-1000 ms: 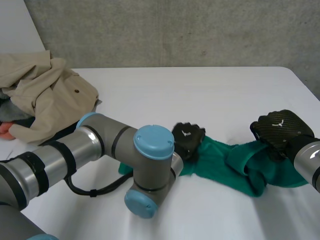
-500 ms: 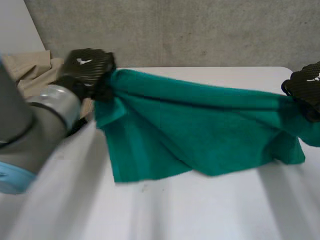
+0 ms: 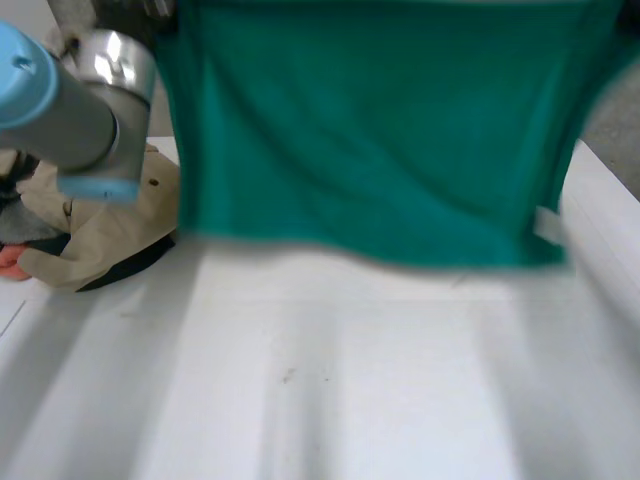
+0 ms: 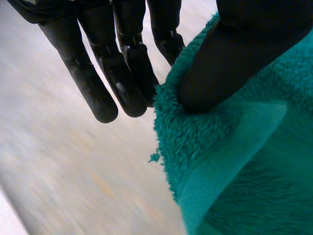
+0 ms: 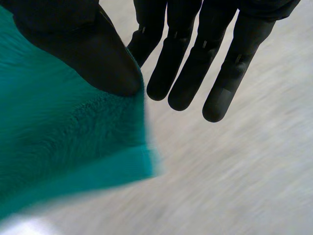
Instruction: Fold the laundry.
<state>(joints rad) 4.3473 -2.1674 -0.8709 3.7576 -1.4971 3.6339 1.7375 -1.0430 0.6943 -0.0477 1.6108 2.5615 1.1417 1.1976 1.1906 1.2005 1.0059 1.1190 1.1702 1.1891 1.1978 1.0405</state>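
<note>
Nearest to me in the head view is the bare white desk [image 3: 350,380]. Above it hangs a green towel [image 3: 370,130], spread wide and flat like a curtain across most of the view. Its lower edge is clear of the desk, and a small pale tag shows near its lower right corner.

The towel is held by its two upper corners. In the left wrist view, my left hand [image 4: 122,73] has its thumb [image 4: 230,63] pressed down on the fluffy hemmed edge of the towel [image 4: 234,166]. The fingers run straight along the far side of that edge, so the cloth is pinched between thumb and fingers. In the right wrist view, my right hand [image 5: 188,73] mirrors this. Its thumb [image 5: 98,54] sits on the corner of the towel [image 5: 58,132], with straight fingers behind the edge, clamping the cloth.

In the head view, my left arm [image 3: 80,110], grey with a light-blue cap, reaches up beside the towel's left edge.

Farther back on the desk, left of the towel, lies a crumpled beige garment [image 3: 110,225]. Something dark lies under its near edge, and a bit of orange cloth [image 3: 8,262] lies beside it. Behind the towel's right edge, a grey wall [image 3: 612,125] is visible.
</note>
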